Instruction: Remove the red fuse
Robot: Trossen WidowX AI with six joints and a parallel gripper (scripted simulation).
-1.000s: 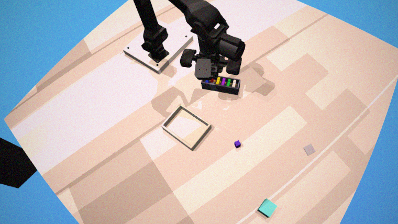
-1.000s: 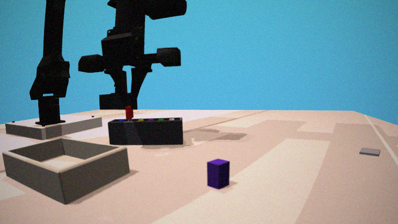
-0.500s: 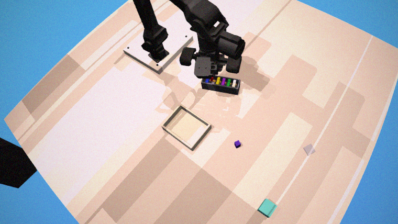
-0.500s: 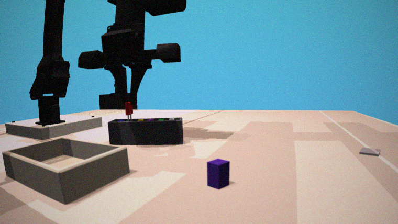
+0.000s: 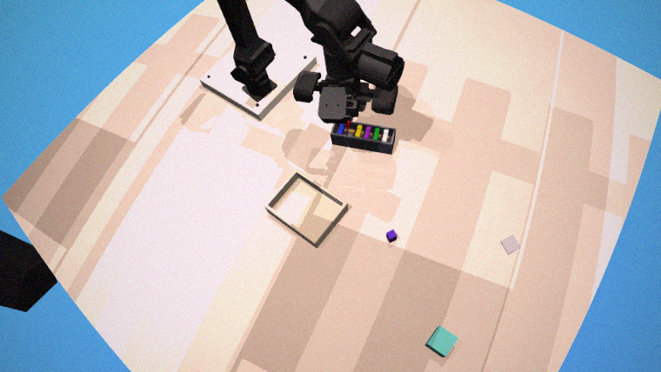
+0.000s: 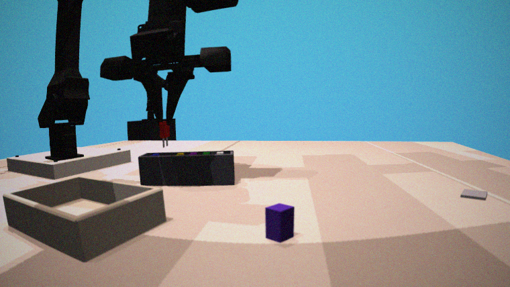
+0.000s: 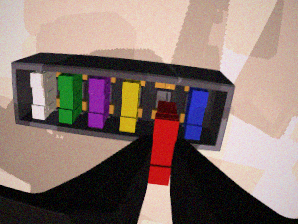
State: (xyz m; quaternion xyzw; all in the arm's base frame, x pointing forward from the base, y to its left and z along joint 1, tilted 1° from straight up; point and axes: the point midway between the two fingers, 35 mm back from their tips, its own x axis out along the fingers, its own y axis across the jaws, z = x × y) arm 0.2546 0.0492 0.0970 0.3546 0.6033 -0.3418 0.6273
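Note:
My gripper [image 6: 164, 119] [image 7: 162, 147] is shut on the red fuse [image 6: 164, 129] [image 7: 164, 145] [image 5: 348, 123]. The fuse hangs upright above the fuse block [image 5: 362, 142] [image 6: 186, 169] [image 7: 125, 64], and its two prongs show in the exterior view with a gap between them and the block's top. An empty slot shows between the blue fuse [image 7: 196, 114] and the yellow fuse [image 7: 130, 106]. The purple, green and white fuses sit in the block. The tray [image 5: 291, 229] [image 6: 123, 216] is empty and stands in front of the block in the exterior view.
A purple block [image 5: 391, 235] [image 6: 279, 222] stands right of the tray. A flat grey square [image 5: 510, 244] [image 6: 474, 194] lies farther right. A teal block [image 5: 442, 341] lies near the bottom of the top view. A pale base plate [image 5: 230, 94] [image 6: 28, 167] with my black arm stands left of the block.

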